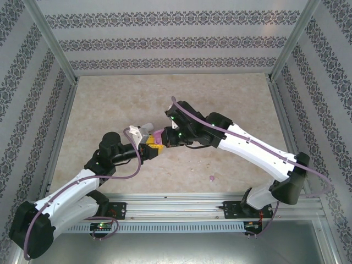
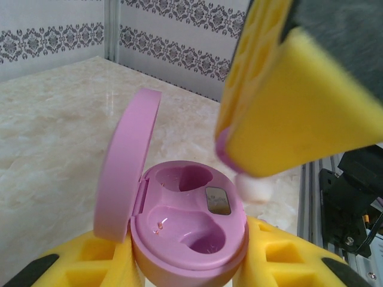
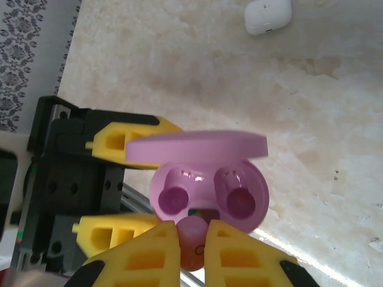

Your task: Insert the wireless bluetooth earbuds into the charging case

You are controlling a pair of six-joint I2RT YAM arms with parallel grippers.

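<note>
Earbud meets case: one lilac earbud (image 3: 192, 242) sits pinched between the right arm's fingers (image 3: 230, 239), which are drawn in narrow on it, its rounded end poking out past the tips. Just beyond those tips is the purple charging case (image 3: 209, 191). The bud hangs over its front rim, apart from it in the left wrist view. The case's lid (image 3: 197, 146) stands up on its hinge, and both moulded wells look unfilled. The left arm's fingers (image 2: 263, 236) clamp the case's base from either side, holding it over the tabletop (image 1: 126, 104). Back toward the arm bases, well apart from both sets of fingers, a second lilac bud (image 1: 212, 178) lies loose on the stone-patterned surface, near the metal rail (image 1: 181, 206). Farther out past the right fingertips rests a white case (image 3: 267, 15), shut. Bare tabletop runs on from the fingers to the patterned walls (image 1: 176, 38).
</note>
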